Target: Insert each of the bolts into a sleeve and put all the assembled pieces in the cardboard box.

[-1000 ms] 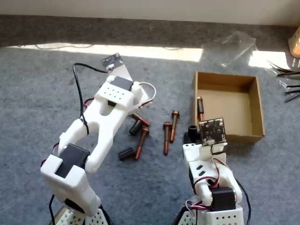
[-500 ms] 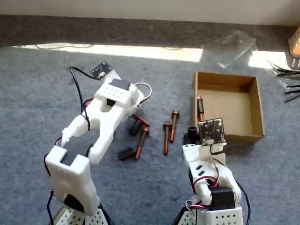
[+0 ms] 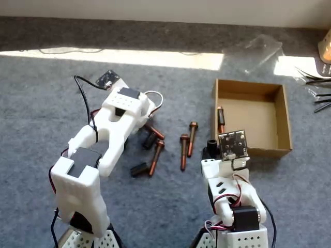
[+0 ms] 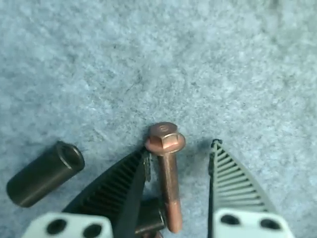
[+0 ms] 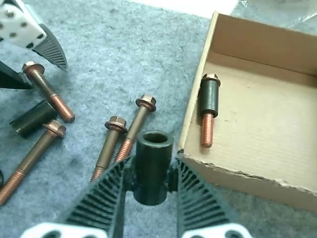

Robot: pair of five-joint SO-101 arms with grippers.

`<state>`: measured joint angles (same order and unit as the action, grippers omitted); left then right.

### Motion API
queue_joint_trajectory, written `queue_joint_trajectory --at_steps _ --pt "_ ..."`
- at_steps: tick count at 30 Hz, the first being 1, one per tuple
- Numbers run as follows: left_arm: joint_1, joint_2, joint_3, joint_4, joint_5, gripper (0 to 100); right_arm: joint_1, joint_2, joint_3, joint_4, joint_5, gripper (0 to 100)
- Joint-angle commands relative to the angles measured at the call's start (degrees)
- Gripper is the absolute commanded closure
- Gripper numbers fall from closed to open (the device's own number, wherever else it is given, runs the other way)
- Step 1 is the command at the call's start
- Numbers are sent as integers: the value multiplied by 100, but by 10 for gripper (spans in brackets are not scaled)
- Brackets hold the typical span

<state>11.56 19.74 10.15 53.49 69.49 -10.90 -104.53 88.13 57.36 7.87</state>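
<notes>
My left gripper (image 4: 181, 148) is open low over the carpet, its fingers either side of a copper bolt (image 4: 167, 173). One black sleeve (image 4: 44, 173) lies beside it, another (image 4: 148, 218) under one finger. My right gripper (image 5: 151, 166) is shut on an upright black sleeve (image 5: 153, 163) just outside the near corner of the cardboard box (image 3: 279, 121). An assembled bolt and sleeve (image 5: 209, 106) lies in the box against its left wall. Two bolts (image 3: 187, 144) lie side by side between the arms; a third (image 3: 156, 157) lies further left.
A loose black sleeve (image 3: 138, 169) lies near the left arm's body. Clear plastic wrapping (image 3: 256, 49) sits behind the box, and dark cables (image 3: 318, 95) at the right edge. Everything rests on grey carpet (image 3: 41, 103), with a sunlit strip along the back.
The left arm has swung a little to the left and down over the cluster of bolts. The right arm has kept still with its sleeve.
</notes>
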Motion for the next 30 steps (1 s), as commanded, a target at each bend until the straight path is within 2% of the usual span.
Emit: queue_joint_trajectory --at_steps 1,2,3,6,14,21,26,30 --pt "-75 -31 -84 -79 44 941 57 -66 -66 -163 62 994" --pt "-75 -31 -84 -79 35 992 57 -66 -66 -163 62 994" --pt "-75 -22 -84 -79 35 997 57 -66 -66 -163 62 994" --pt "-75 -22 -84 -79 35 951 57 -66 -66 -163 62 994" --pt "-92 40 -48 -404 18 951 57 -66 -57 -163 62 994" --pt "-92 760 -426 -774 0 951 57 -66 -57 -163 62 994" --pt "-75 936 -804 -466 -809 951 57 -66 -57 -163 62 994" --pt "-92 936 -945 -167 -976 951 57 -66 -57 -163 62 994"
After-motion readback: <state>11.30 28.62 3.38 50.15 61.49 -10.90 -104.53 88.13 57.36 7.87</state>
